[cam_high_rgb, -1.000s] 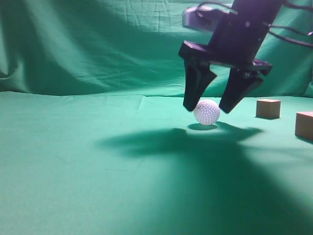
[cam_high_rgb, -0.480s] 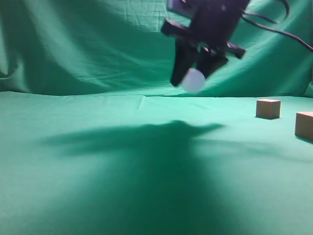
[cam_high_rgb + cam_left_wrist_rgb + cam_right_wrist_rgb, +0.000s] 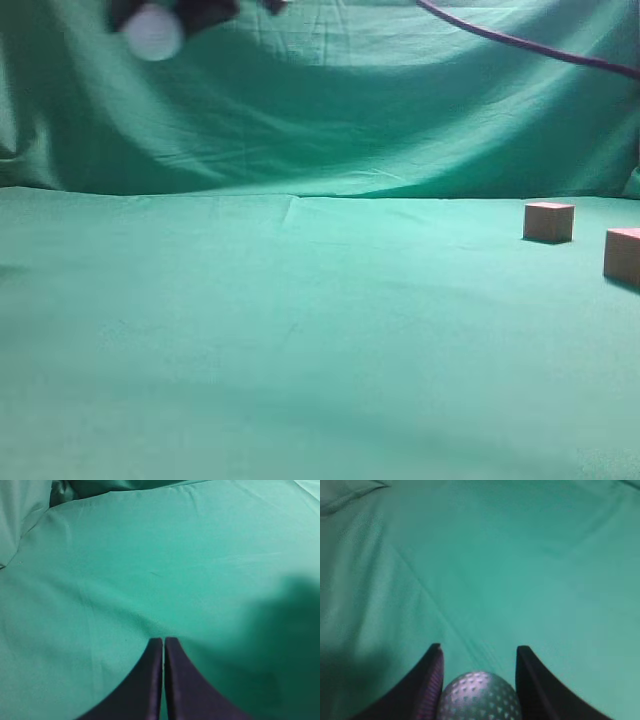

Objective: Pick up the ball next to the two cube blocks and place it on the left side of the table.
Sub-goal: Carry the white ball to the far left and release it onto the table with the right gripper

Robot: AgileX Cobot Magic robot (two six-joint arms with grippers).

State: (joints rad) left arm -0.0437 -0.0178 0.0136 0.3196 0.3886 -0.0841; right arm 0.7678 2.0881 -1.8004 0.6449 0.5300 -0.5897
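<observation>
The right end effector point(image 3: 175, 15) is gripping the ball point(image 3: 153, 32) high over the bench's point(image 3: 300, 330) left side, placing still undone.

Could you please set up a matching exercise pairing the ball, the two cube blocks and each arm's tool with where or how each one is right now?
Things:
1. ball
2. two cube blocks
3. left tool
4. right tool

States:
A. resting on the table at the right edge of the exterior view
B. fingers pressed together with nothing between them
C. raised high at the upper left of the exterior view, blurred
D. closed around the dimpled white sphere

Pairs: 1-C, 2-A, 3-B, 4-D
</observation>
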